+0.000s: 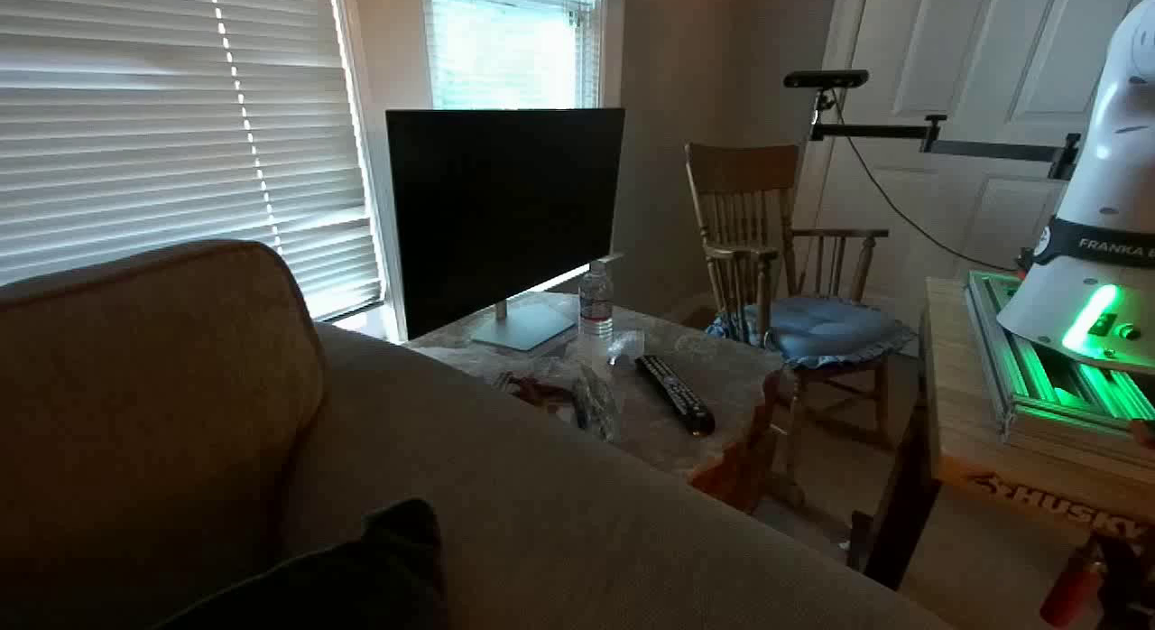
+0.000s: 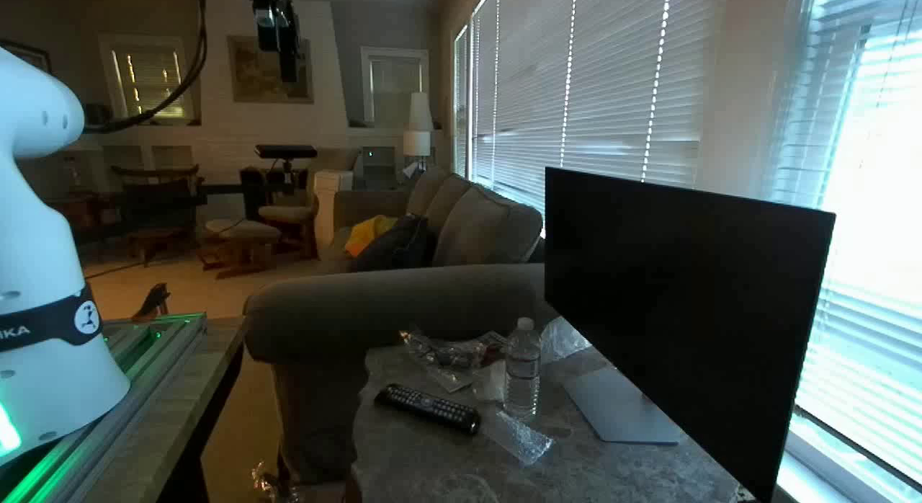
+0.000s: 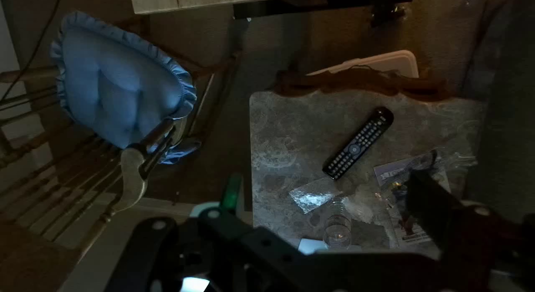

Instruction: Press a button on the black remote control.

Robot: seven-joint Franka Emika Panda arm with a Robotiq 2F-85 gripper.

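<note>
The black remote control (image 1: 675, 395) lies flat on the stone-topped side table (image 1: 735, 377), buttons up. It also shows in an exterior view (image 2: 428, 408) and, set diagonally, in the wrist view (image 3: 358, 144). My gripper (image 3: 326, 185) is open and empty, with its two fingers wide apart in the lower part of the wrist view. The remote appears above the fingers there, apart from them. In an exterior view the gripper (image 2: 282, 52) hangs at the top, well above table height. The gripper is out of view in the remaining exterior view.
A clear bottle (image 2: 522, 370) stands near the remote. Crumpled plastic wrapping (image 2: 443, 355) and a clear bag (image 3: 313, 195) lie beside it. A large monitor (image 2: 684, 308) stands at the table's back. A sofa (image 2: 403, 301) and a rocking chair (image 1: 767, 251) flank the table.
</note>
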